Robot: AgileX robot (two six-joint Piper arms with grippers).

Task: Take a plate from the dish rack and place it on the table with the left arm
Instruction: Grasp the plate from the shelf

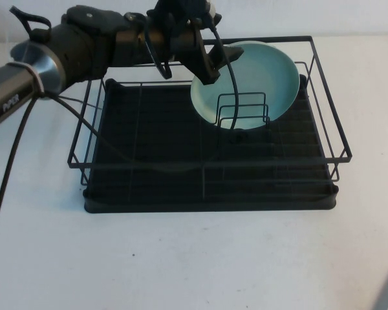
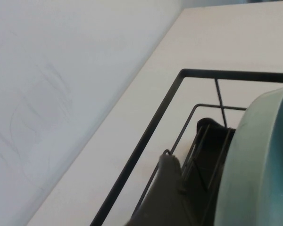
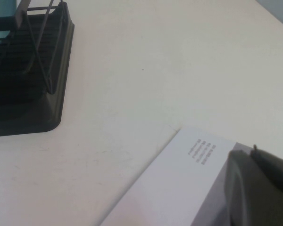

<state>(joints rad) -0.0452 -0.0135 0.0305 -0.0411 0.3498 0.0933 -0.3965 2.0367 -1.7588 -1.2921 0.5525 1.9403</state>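
High view first: we had the left arm (image 1: 64, 55) reaching in from the left over the back of the dish rack (image 1: 210, 161), with the left pincer (image 1: 215, 63) right at the upper left edge of the plate (image 1: 252, 81). Plate was sitting tilted on its edge in the little wire holder (image 1: 242, 111) near the back right of the rack, leaning toward the far rail. The left pincer was open, not yet clamped on the rim, though the fingers overlapped the plate edge and the wrist view only showed one dark finger (image 2: 165, 188) next to the plate's rim (image 2: 259, 165).

So our read was that we were at the grasp step, plate not yet out. Next move probably called for a firm pinch on the rim, then a lift clear of the wire prongs and top rail before swinging over to the bench (image 1: 181, 258).

Materials: plate was smooth pale turquoise, round, shallow raised rim, likely slippery. Rack was thin black wire over a ribbed black drip tray. Bench was plain flat white.

Right pincer (image 3: 259, 183) was parked low by the bench well off to the right of the rack, above a white sheet (image 3: 179, 188) with some small print; couldn't tell its state.
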